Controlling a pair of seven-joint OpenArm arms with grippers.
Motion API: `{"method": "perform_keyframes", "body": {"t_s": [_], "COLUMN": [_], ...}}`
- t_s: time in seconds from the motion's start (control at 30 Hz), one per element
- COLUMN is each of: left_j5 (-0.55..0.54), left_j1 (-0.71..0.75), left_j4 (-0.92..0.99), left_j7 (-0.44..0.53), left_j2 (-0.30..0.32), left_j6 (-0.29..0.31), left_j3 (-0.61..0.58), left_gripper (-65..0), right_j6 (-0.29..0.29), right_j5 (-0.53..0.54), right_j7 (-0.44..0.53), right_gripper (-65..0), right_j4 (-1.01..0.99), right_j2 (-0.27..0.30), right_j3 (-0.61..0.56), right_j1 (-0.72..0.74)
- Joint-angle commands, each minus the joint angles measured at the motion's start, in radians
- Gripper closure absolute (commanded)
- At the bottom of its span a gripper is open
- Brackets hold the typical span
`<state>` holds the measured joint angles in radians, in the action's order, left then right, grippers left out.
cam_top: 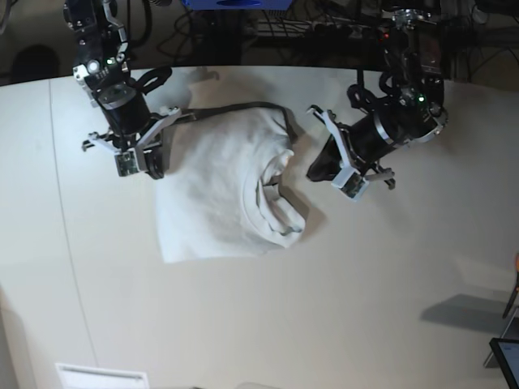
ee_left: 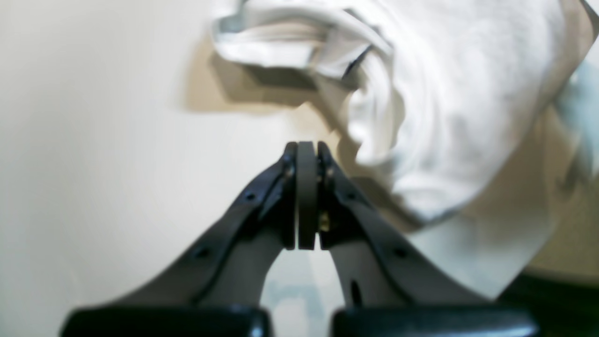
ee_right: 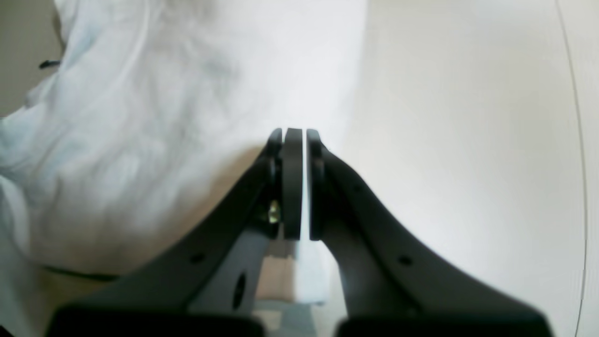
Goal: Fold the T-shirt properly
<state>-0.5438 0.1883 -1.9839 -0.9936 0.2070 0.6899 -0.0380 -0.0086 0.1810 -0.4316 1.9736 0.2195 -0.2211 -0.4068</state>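
The white T-shirt point(cam_top: 219, 194) lies in a rough folded rectangle on the off-white table point(cam_top: 389, 267), with a bunched, curled fold on its right side. My left gripper point(cam_top: 317, 172) hovers just right of that bunch, shut and holding nothing. In the left wrist view its pads point(ee_left: 306, 187) press together, and the T-shirt point(ee_left: 444, 93) lies ahead to the right. My right gripper point(cam_top: 152, 168) sits at the shirt's upper left edge, shut and empty. In the right wrist view its fingers point(ee_right: 292, 178) stand nearly touching beside the T-shirt point(ee_right: 140, 117).
Cables and equipment point(cam_top: 268, 24) crowd the table's far edge. A white label point(cam_top: 101, 377) lies near the front left. A dark object point(cam_top: 507, 356) shows at the lower right corner. Bare tabletop stretches in front of the shirt.
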Motion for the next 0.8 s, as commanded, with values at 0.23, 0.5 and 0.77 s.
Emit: {"method": "perform_keyframes", "body": {"t_s": [0.23,0.5,0.77], "left_j5": [0.17,0.371,0.474], "left_j1": [-0.122,-0.132,-0.154], "left_j4": [0.127,0.329,0.44], "left_j7": [0.106,0.164,0.172], "left_j2": [-0.157,-0.202,-0.202], "left_j6": [0.008,0.008,0.008], "left_j3": [-0.247,-0.254,-0.253], "left_gripper": [0.0,0.0,0.0], "right_j6": [-0.003,-0.003,-0.003], "right_j5": [-0.002,-0.001,0.004], "right_j7": [0.043,0.089,0.118], "right_gripper": [-2.0,-2.0,-2.0], "right_j4": [0.016,0.016,0.005], "right_j2": [0.002,0.002,-0.001], "right_j3": [0.004,0.018,0.01], "right_j1": [-0.011,-0.033,-0.073]}}
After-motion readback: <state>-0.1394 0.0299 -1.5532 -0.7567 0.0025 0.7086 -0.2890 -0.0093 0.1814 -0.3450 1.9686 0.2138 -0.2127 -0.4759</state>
